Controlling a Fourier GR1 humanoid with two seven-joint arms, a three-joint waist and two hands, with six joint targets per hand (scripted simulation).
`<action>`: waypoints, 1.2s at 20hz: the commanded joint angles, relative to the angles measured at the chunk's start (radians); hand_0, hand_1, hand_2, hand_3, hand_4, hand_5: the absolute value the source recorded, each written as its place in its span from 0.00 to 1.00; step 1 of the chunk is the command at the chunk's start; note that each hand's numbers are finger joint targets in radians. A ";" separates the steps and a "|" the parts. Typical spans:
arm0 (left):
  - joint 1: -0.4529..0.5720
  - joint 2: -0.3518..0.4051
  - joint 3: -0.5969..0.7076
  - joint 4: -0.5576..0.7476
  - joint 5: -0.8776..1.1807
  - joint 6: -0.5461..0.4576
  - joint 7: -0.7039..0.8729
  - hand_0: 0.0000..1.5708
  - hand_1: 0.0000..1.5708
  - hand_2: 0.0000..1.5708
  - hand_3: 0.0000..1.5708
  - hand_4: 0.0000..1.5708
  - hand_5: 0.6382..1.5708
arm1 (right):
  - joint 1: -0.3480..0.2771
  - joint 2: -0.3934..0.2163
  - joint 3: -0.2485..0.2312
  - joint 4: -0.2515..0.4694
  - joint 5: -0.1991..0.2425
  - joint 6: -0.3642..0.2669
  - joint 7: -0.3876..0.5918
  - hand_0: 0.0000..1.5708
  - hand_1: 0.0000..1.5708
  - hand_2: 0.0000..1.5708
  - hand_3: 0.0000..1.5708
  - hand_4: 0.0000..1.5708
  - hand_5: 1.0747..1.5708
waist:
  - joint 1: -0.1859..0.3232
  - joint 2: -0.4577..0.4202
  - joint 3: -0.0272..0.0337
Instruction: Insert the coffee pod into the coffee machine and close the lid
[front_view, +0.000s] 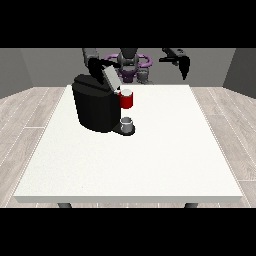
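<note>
The black coffee machine (94, 107) stands on the left half of the white table (165, 150). Its grey lid (111, 77) is tilted up and open. A red brewing head (127, 101) with a pale round top sticks out at the front, above a small grey cup (127, 124) on the machine's base. I cannot make out the coffee pod as a separate thing. The hand at the view's left (96, 64) is just behind the lid's upper end, touching or very near it. The hand at the view's right (184, 65) hangs raised above the table's far edge, with its fingers pointing down and nothing in them.
The robot's torso (129, 65) is behind the far table edge. The table's near half and right side are bare white surface. Wooden floor surrounds the table.
</note>
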 joint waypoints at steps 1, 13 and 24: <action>-0.010 0.060 0.045 0.019 0.028 -0.007 0.016 0.00 0.00 0.00 0.00 0.00 1.00 | 0.003 0.024 0.025 0.014 0.006 0.017 0.015 0.00 0.00 0.00 0.00 0.00 1.00 | -0.026 -0.002 0.0022; -0.038 0.029 -0.009 0.010 0.011 0.037 0.015 0.00 0.00 0.00 0.00 0.00 1.00 | -0.142 0.028 0.026 0.096 0.055 -0.007 0.015 0.00 0.00 0.00 0.00 0.12 1.00 | 0.014 0.044 0.0022; -0.014 0.059 0.004 0.048 0.018 0.033 -0.044 0.00 0.00 0.00 0.00 0.12 1.00 | -0.200 0.041 0.065 0.106 0.136 -0.018 -0.025 0.00 0.00 0.00 0.00 0.08 1.00 | 0.020 0.043 0.0022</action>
